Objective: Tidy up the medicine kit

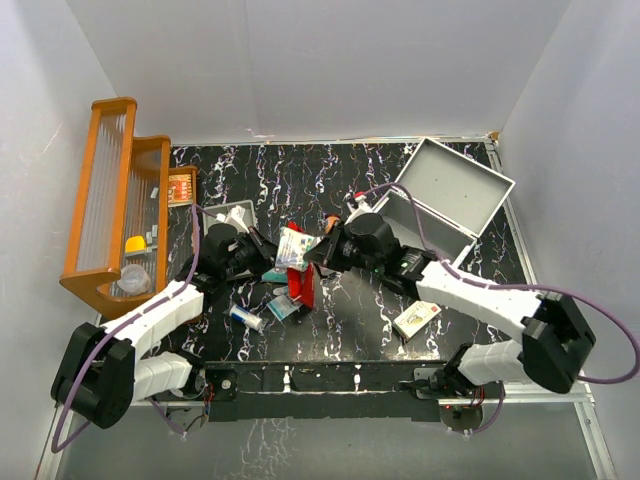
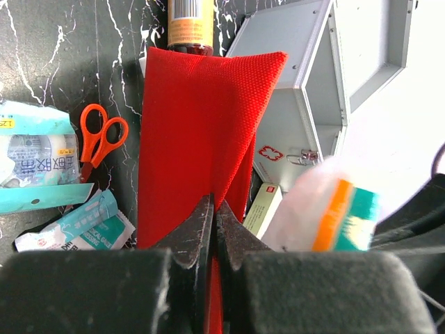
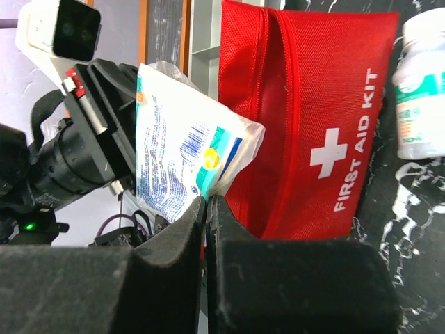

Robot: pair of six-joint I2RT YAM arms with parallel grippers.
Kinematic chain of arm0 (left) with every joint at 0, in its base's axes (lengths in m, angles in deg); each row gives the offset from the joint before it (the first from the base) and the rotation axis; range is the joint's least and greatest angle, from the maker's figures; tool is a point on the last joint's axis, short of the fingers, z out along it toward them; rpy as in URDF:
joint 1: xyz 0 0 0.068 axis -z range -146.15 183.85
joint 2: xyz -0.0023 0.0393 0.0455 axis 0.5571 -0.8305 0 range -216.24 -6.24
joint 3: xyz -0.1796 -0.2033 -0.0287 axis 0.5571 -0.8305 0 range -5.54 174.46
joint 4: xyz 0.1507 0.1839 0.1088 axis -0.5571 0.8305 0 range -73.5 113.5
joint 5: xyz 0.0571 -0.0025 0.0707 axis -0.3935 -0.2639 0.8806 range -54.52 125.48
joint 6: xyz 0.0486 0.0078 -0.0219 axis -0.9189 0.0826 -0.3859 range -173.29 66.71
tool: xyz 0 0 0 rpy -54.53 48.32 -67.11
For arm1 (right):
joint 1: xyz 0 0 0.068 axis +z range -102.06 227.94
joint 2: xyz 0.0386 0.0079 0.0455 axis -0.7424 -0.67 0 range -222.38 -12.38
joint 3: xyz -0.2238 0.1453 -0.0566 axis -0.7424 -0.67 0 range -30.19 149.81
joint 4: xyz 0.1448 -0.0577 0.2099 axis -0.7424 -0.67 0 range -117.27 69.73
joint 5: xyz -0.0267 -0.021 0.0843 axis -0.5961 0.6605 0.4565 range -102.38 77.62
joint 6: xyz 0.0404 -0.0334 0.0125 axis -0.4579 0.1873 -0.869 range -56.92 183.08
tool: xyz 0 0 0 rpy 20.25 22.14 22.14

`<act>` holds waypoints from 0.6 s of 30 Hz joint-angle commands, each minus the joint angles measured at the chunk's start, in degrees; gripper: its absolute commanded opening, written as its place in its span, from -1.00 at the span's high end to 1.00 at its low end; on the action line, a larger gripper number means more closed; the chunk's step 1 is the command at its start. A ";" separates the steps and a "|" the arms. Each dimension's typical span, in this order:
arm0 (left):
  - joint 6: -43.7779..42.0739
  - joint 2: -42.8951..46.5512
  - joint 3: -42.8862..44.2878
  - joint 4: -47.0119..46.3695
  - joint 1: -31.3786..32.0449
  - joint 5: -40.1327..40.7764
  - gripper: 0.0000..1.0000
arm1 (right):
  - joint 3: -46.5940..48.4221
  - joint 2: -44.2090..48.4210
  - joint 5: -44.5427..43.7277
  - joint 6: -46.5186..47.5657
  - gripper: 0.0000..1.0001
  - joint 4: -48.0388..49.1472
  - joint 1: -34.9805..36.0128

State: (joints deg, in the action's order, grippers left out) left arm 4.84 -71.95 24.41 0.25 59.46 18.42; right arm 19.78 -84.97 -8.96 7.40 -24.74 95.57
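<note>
Left fingers (image 2: 198,236) clamp red fabric first-aid pouch (image 2: 195,125); right fingers (image 3: 177,250) clamp white plastic packet (image 3: 181,146), probably dressings. Open light-grey metal case (image 1: 455,185) lies right-rear of both, right arm (image 1: 480,295) nearer.

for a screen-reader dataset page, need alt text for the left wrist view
The left pincer is shut on the near edge of a red fabric pouch filling mid-frame. Orange scissors and a packaged bandage roll lie left of it on the black marbled table; the open grey medicine kit stands at right behind a blurred white packet.
</note>
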 commanded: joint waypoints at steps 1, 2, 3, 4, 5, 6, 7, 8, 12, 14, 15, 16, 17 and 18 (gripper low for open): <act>-0.08 0.78 0.16 -1.76 -0.05 -1.40 1.00 | 2.96 -4.29 1.63 -4.34 0.99 9.33 0.50; -0.30 0.80 0.26 -1.50 -0.05 -1.40 1.00 | 2.53 -5.17 1.36 -5.16 0.98 10.13 0.52; -0.50 0.97 0.30 -1.20 -0.04 -1.47 1.00 | 2.16 -6.00 1.33 -5.56 0.98 11.60 0.50; -0.66 1.01 0.27 -1.12 -0.04 -1.56 1.00 | 1.95 -6.66 1.06 -5.77 0.98 11.83 0.48; -0.84 1.02 0.32 -0.95 -0.10 -1.62 1.00 | 1.82 -7.49 0.69 -5.91 0.97 11.93 0.51; -1.06 0.95 0.41 -0.75 -0.09 -1.70 1.00 | 1.83 -7.97 0.16 -5.93 0.96 11.86 0.52; -1.20 0.87 0.45 -0.76 -0.05 -1.86 1.00 | 1.84 -8.32 -0.39 -5.81 0.94 11.74 0.53; -1.32 0.82 0.44 -0.91 -0.10 -2.14 1.00 | 1.80 -8.61 -1.14 -5.57 0.93 11.61 0.48; -1.51 0.67 0.27 -1.64 -0.11 -2.91 1.00 | 2.87 -10.37 -3.16 -3.96 0.78 9.38 0.44; -1.59 0.67 0.28 -2.02 -0.04 -3.21 1.00 | 3.66 -11.59 -3.24 -3.36 0.72 8.21 0.44; -1.61 0.62 0.28 -2.24 -0.03 -3.38 1.00 | 3.96 -12.13 -3.38 -3.30 0.70 7.43 0.44; -1.62 0.59 0.26 -2.35 -0.08 -3.45 1.00 | 4.41 -12.61 -4.01 -3.40 0.70 6.20 0.44; -1.62 0.54 0.28 -2.38 -0.09 -3.50 1.00 | 4.80 -12.91 -4.90 -3.46 0.69 5.02 0.42; -1.69 0.50 0.28 -2.32 -0.05 -3.51 1.00 | 5.06 -13.06 -5.68 -3.35 0.69 4.25 0.44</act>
State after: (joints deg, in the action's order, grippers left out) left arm 3.71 -71.97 24.41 0.19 59.46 16.76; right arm 21.18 -97.35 -11.08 3.05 -19.17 95.92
